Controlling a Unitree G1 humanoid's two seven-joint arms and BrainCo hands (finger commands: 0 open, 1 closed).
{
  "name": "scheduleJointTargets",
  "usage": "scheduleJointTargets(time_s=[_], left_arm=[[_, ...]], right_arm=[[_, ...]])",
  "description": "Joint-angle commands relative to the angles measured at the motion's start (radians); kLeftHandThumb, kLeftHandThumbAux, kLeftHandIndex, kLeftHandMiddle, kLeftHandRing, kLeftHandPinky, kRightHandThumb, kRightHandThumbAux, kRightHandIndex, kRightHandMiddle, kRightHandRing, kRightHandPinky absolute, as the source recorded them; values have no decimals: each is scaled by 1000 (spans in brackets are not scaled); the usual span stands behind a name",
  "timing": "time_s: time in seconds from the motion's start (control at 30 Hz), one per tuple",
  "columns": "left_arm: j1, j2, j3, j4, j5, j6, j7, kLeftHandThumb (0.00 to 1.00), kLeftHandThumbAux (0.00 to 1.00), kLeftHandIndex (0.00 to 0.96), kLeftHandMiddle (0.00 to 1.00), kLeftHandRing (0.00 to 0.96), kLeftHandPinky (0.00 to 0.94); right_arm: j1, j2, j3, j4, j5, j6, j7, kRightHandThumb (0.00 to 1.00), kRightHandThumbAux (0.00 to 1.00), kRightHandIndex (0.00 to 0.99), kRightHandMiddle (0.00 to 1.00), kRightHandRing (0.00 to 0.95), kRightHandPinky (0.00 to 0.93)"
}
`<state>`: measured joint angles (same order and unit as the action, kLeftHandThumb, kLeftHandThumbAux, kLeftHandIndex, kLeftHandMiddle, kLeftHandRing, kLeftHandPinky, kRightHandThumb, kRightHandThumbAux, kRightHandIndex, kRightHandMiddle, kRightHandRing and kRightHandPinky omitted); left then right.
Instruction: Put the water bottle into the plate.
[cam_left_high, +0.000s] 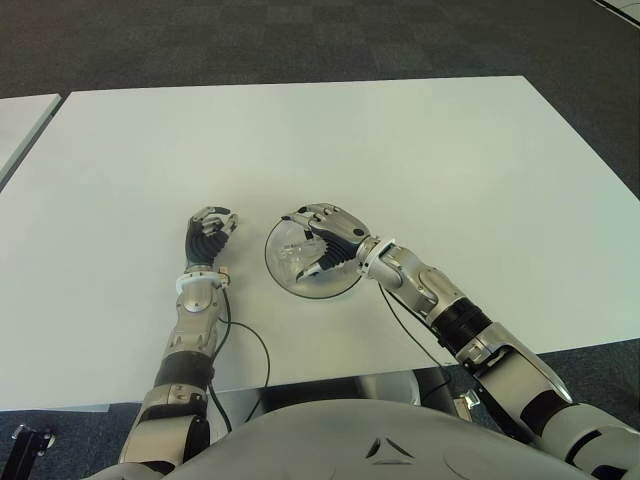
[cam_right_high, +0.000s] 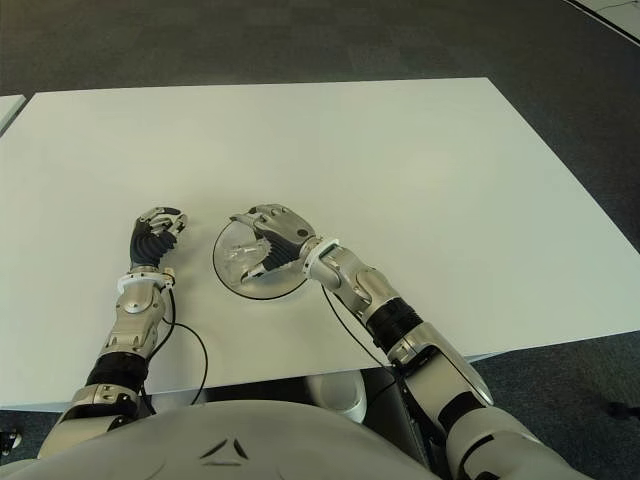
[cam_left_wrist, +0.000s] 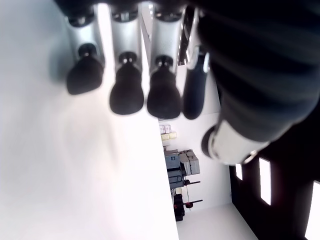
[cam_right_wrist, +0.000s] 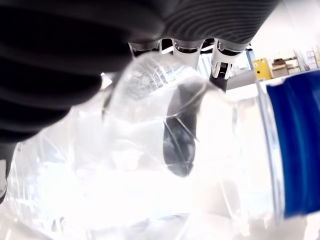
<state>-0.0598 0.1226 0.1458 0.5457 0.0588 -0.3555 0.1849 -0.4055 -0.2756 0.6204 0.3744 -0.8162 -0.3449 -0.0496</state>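
Water bottle (cam_left_high: 303, 256): clear, crumpled, blue cap visible in right wrist view, being let go by the opening right hand (cam_left_high: 325, 240) directly over plate (cam_left_high: 283, 279). Fingers spread open around it, thumb on the near side, so bottle sits under the palm, between hand and plate floor. Long axis hard to read; appears to lie roughly flat, running across the palm, not upright. Cannot tell whether bottle already touches the plate or hangs just above it.

Plate: round, glassy, on white tabletop (cam_left_high: 420, 150), near the robot's edge, mostly covered by the right hand and bottle.

Key relation for next move: bottle within plate rim as seen from above, so likely only the rest of the finger release left, no sideways travel. Risk judged: light crushed bottle could roll or cling to fingers on release.

Left hand (cam_left_high: 210, 233): just beside the plate on its left, apart from it, fingers curled, holding nothing, idle above tabletop. Right hand clearly the working 1 of the 2.
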Motion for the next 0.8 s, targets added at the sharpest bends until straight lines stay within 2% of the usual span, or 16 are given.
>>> scheduleJointTargets(time_s=[0.03, 0.2, 0.5, 0.8], left_arm=[[8, 2, 1, 11, 3, 8, 2, 708, 717, 439, 784, 770, 779], [10, 2, 0, 4, 7, 15, 6, 708, 717, 439, 785, 772, 776], [8, 5, 0, 5, 9, 22, 8, 708, 717, 439, 785, 773, 776], [7, 9, -3, 6, 21, 22, 18, 707, 717, 440, 791, 778, 781]], right_arm=[[18, -5, -20, -22, 23, -32, -22, 3, 426, 0, 0, 0, 0], [30, -11, -37, -38, 6, -58, -93, 0, 406, 0, 0, 0, 0], [39, -31, -41, -58, -120, -47, -309, 0, 373, 0, 0, 0, 0], [33, -8, -38, 23, -233, -18, -658, 0, 326, 0, 0, 0, 0]])
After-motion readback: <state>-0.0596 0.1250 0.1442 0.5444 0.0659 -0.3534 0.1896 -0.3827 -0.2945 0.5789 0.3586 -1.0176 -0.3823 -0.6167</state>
